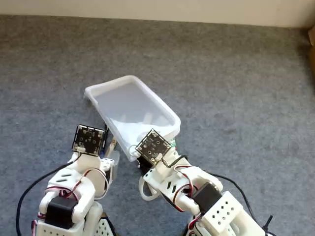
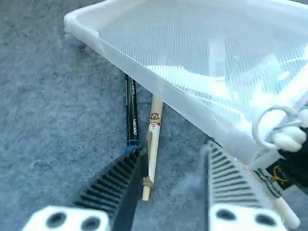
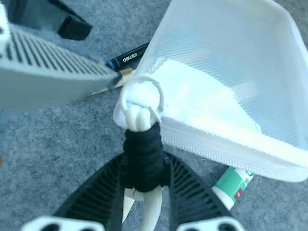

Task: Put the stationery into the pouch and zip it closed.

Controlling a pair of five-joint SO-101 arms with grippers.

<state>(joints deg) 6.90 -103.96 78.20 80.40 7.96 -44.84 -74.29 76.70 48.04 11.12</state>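
Note:
The white translucent pouch (image 1: 133, 105) lies open-topped on grey carpet, with white items dimly showing inside. My right gripper (image 3: 143, 163) is shut on the black cord of the zip pull (image 3: 142, 144) at the pouch's near corner, below its white knot and ring (image 3: 139, 96). My left gripper (image 2: 174, 151) is open beside the pouch's left near edge (image 2: 144, 82). A black pen (image 2: 131, 115) and a beige pen (image 2: 153, 139) lie on the carpet, partly under that edge. A white marker (image 2: 269, 183) and a green-and-white tube (image 3: 233, 185) poke out from under the near corner.
Grey carpet (image 1: 236, 73) stretches open to the far side and right of the pouch. The two arms' bases (image 1: 74, 206) crowd the near edge. A pale wall strip (image 1: 157, 10) runs along the far side.

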